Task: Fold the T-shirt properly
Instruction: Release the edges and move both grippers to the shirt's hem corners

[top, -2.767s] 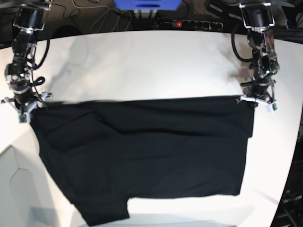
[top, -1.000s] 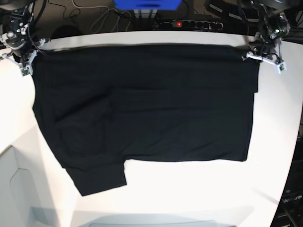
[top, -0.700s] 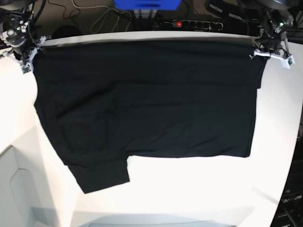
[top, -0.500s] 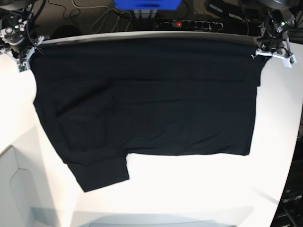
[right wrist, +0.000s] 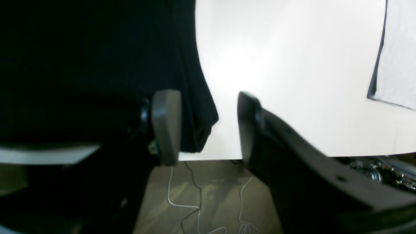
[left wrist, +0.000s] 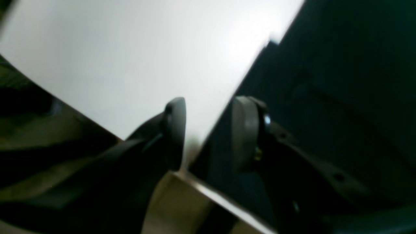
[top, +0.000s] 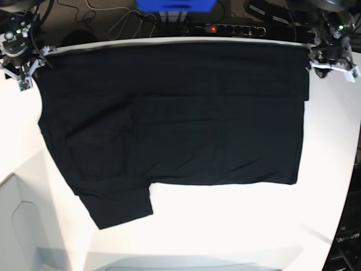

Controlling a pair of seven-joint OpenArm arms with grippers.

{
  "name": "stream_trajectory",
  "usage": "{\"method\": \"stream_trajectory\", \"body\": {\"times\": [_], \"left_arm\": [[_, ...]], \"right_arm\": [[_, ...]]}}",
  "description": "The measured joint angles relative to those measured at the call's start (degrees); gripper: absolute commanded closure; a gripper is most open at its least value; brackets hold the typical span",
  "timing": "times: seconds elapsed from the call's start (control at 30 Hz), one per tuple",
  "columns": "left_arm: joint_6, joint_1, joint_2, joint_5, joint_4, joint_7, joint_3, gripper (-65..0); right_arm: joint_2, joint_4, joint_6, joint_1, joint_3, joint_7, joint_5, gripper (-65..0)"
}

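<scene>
Compared with the earlier base frames, the T-shirt (top: 175, 113) is now drawn fully up to the far edge of the white table (top: 237, 226), and its top hem lies along the upper border of the frame. It is spread flat across the middle, with one sleeve pointing to the lower left. The right gripper (right wrist: 208, 126) is seen with jaws apart, nothing between them. The left gripper (left wrist: 208, 133) is also parted, with the fabric edge just beside one pad. Only one long side with its sleeve appears folded over; the other folds are still left.
</scene>
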State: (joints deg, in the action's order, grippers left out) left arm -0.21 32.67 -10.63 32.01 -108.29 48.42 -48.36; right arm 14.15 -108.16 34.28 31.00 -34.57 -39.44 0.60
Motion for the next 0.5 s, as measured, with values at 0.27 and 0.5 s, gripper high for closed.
{"method": "stream_trajectory", "body": {"times": [0.27, 0.5], "left_arm": [[0.1, -5.5, 0.3, -0.2, -3.8, 0.6, -2.5, -23.5], [0.0, -17.4, 0.2, -0.6, -3.2, 4.5, -0.8, -23.5]], "right_arm": [[0.0, 0.2, -0.1, -9.6, 1.0, -0.2, -0.4, -36.5], [0.2, 4.7, 0.2, -26.9, 9.6, -0.3, -0.2, -36.9]]}}
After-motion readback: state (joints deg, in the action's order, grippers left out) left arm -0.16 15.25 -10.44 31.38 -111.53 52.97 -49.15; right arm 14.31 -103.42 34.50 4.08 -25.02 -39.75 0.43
